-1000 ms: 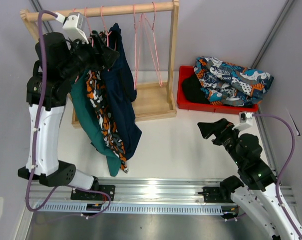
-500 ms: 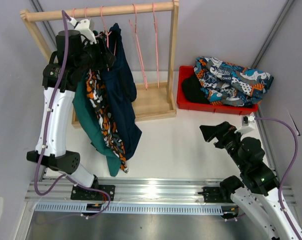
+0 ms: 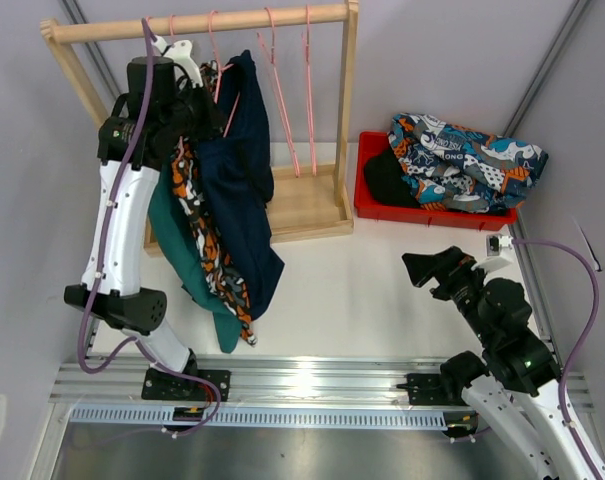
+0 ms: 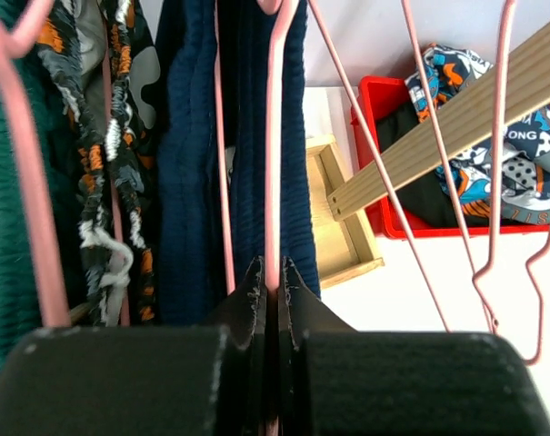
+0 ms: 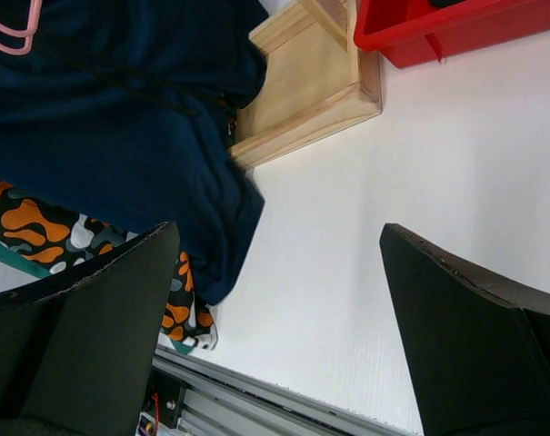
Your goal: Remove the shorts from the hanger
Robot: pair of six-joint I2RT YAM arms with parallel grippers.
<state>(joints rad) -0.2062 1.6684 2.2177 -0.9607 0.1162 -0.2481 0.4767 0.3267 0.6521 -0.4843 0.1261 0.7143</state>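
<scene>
Three pairs of shorts hang on pink hangers from the wooden rack's rail (image 3: 202, 22): teal-green (image 3: 177, 250), orange camo (image 3: 207, 230) and navy (image 3: 237, 190). My left gripper (image 3: 204, 95) is up among them, shut on the pink hanger (image 4: 275, 136) that carries the navy shorts (image 4: 188, 182). The wire runs straight between the closed jaws of the left gripper (image 4: 271, 268). The camo shorts (image 4: 120, 136) and teal shorts (image 4: 11, 227) hang to its left. My right gripper (image 5: 279, 232) stands open over the white table, holding nothing, with the navy shorts' hem (image 5: 120, 136) ahead.
A red bin (image 3: 372, 205) at the back right holds blue-orange patterned shorts (image 3: 462, 160) over black shorts (image 3: 387, 180). Two empty pink hangers (image 3: 292, 100) hang right of the navy pair. The rack's wooden base (image 5: 311, 100) lies on the table.
My left arm has come down and its gripper has gone from open to shut on the navy pair's hanger. The right arm has barely moved.
</scene>
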